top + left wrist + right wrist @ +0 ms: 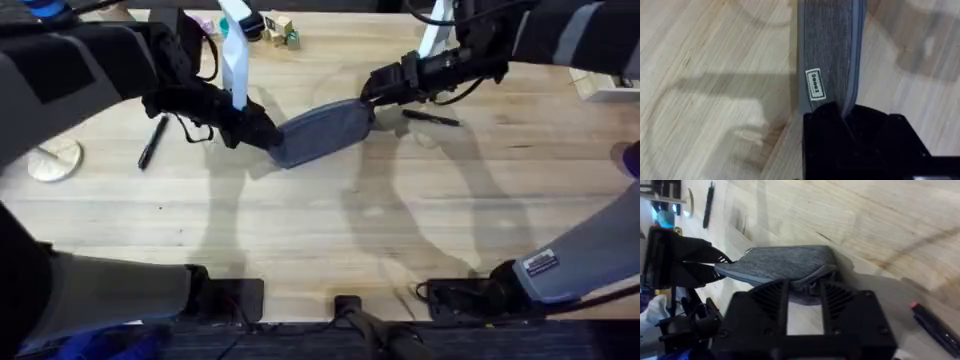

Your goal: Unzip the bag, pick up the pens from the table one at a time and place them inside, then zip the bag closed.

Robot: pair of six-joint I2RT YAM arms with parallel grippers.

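Observation:
The grey-blue bag (pixel 322 130) is held slanted above the table (pixel 320 230), and the left arm holds it at one end. My left gripper (pixel 262 135) is shut on its near-left end; in the left wrist view the black fingers (pixel 830 125) pinch the fabric edge just past a small white label (pixel 813 83). My right gripper (pixel 372 90) is closing on the far-right end, where the cloth of the bag (pixel 785 262) bunches between its fingers (pixel 810 282). One black pen (pixel 152 142) lies left of the bag. A dark pen with a reddish end (pixel 432 117) (pixel 935 322) lies right of it.
A round wooden disc (pixel 55 160) sits at the left edge. Small blocks (pixel 280 28) and a white-and-cyan object (pixel 232 50) stand at the back. A white box (pixel 610 85) is at the right edge. Bare wood spreads in front of the bag.

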